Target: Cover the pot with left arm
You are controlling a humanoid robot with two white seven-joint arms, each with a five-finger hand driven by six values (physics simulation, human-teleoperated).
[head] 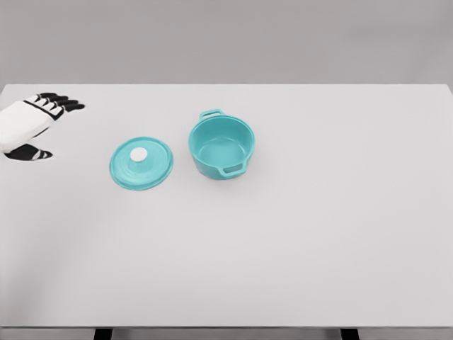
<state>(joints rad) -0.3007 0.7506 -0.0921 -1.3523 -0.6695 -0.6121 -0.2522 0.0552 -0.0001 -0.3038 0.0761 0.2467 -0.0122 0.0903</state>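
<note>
Nearest on the white surface lies the round teal lid, flat, white knob up, left of centre. Just right of it, slightly farther, not touching, stands the open teal pot, upright, handles pointing far-left and near-right. At the far left edge, the left hand hovers, black-tipped fingers spread, holding nothing.

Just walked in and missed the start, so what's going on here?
Nothing is being handled yet. A teal pot stands open and empty on the white table, and its teal lid, with a white knob, lies flat on the table just to the pot's left, apart from it. The left hand is at the far left edge, fingers spread and holding nothing, well short of the lid. The right arm is out of view.
</note>
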